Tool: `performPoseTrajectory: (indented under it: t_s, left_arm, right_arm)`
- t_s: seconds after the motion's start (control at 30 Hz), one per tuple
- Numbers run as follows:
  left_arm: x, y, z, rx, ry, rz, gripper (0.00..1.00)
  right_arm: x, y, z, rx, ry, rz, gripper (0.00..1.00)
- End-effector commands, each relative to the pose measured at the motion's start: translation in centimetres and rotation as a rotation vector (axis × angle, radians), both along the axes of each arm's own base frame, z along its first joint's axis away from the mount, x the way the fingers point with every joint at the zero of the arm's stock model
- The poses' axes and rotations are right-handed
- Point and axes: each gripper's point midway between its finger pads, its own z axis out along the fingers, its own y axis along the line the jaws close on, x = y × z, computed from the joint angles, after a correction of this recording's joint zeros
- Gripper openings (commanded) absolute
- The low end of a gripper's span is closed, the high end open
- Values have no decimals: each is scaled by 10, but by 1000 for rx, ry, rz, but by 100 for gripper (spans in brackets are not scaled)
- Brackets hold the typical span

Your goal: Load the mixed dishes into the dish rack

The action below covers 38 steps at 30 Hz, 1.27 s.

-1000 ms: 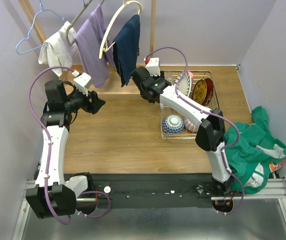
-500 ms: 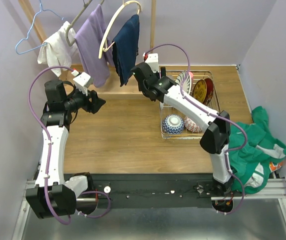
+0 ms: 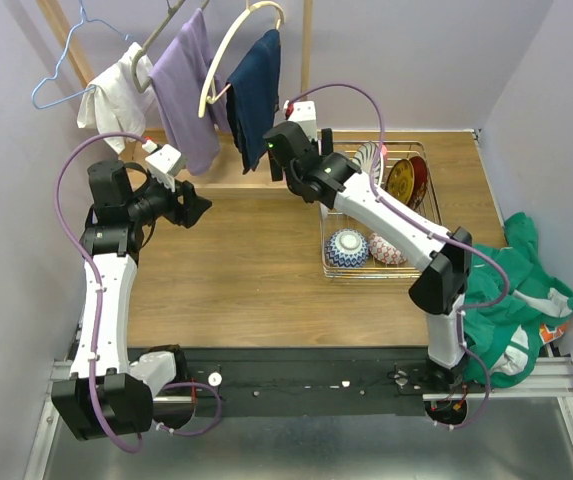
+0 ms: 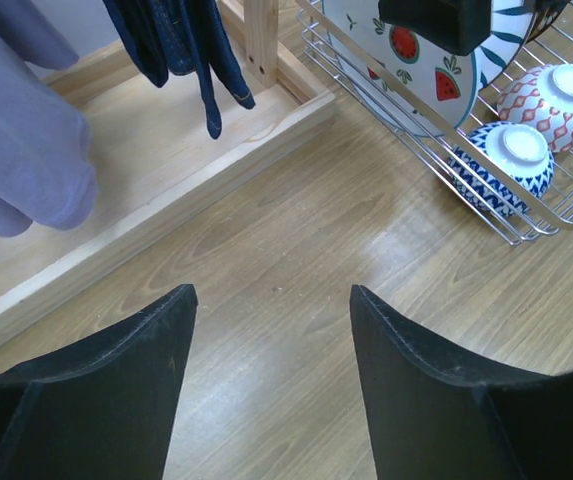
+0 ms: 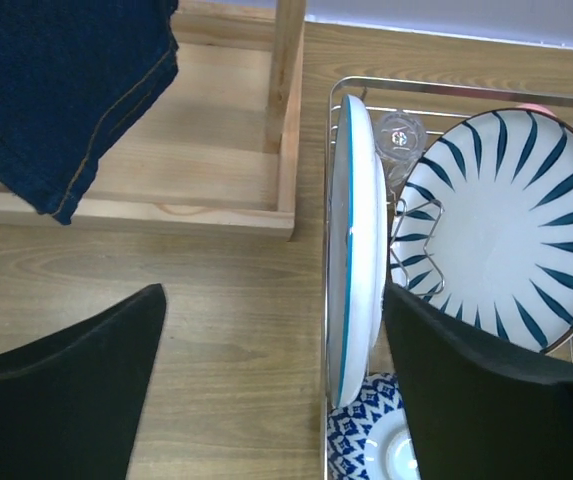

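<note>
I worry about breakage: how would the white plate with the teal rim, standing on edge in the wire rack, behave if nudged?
The teal-rimmed white plate looks like glazed ceramic, so it is probably stiff, slippery and chip-prone. It stands on edge in the silver wire rack, so a sideways push might tip it onto the blue-striped white plate beside it.

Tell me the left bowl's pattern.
Bowl: blue-and-white geometric print; left wrist view shows it best.

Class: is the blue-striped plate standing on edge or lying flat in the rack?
Standing on edge: the blue-striped plate leans upright inside the rack.
</note>
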Motion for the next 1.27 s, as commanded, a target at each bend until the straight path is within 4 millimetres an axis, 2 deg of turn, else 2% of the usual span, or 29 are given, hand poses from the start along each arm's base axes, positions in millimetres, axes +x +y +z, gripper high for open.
performPoseTrajectory:
  t_s: [0.0,0.03,0.07,0.13,0.17,0.2,0.23,0.27,0.3,0.33,0.37,0.43,0.47,0.5,0.53,0.6,0.67,0.73,0.83,1.0,1.17,1.23]
  left_arm:
    - [-8,-2,16,7,-36,-2,75]
    - [-9,-1,15,9,-31,2,91]
    - [-12,-2,13,10,-24,-6,98]
    - [-14,-3,9,10,-16,-6,99]
    - [-14,-1,6,12,-8,4,99]
    - [-13,1,3,11,1,12,99]
    - [-12,3,-5,7,21,24,99]
    - [-9,6,-8,11,26,44,99]
    - [-8,8,-13,10,39,60,99]
    - [-6,11,-24,14,67,77,99]
    - [-3,17,-30,27,78,109,99]
    - [0,23,-45,47,111,140,99]
    - [2,26,-50,54,119,156,99]
    - [4,31,-54,70,124,186,99]
    - [5,33,-62,74,144,198,99]
    - [4,35,-67,85,161,199,99]
    - [5,35,-73,89,184,197,99]
    - [6,36,-75,94,204,195,99]
    - [10,38,-77,105,227,197,99]
    - [17,44,-78,142,264,200,99]
    - [31,49,-76,178,277,198,99]
    - [34,50,-76,201,283,197,99]
  right_arm:
    - [-23,-13,61,42,-91,68,100]
    - [-26,-18,66,45,-102,61,100]
    - [-31,-25,58,27,-90,50,100]
    - [-41,-46,76,55,-132,20,100]
    - [-46,-53,73,42,-133,13,100]
    - [-49,-64,55,1,-113,1,100]
    - [-55,-79,69,26,-143,-8,100]
    - [-48,-102,66,22,-135,-54,100]
    - [-47,-116,57,31,-101,-61,100]
    - [-48,-140,54,38,-66,-98,100]
    - [-36,-182,50,86,-46,-210,100]
    - [-36,-218,25,101,25,-270,100]
    - [-41,-247,27,116,6,-342,100]
    - [-45,-260,27,112,-7,-371,100]
    - [-50,-267,32,119,-42,-384,100]
    - [-72,-283,30,103,-68,-418,100]
    - [-88,-296,20,63,-44,-452,100]
    - [-105,-307,26,64,-58,-468,100]
    - [-122,-316,35,81,-82,-477,100]
    - [-139,-338,41,74,-122,-526,100]
    - [-163,-374,21,58,-122,-645,100]
    - [-172,-378,15,82,-111,-659,100]
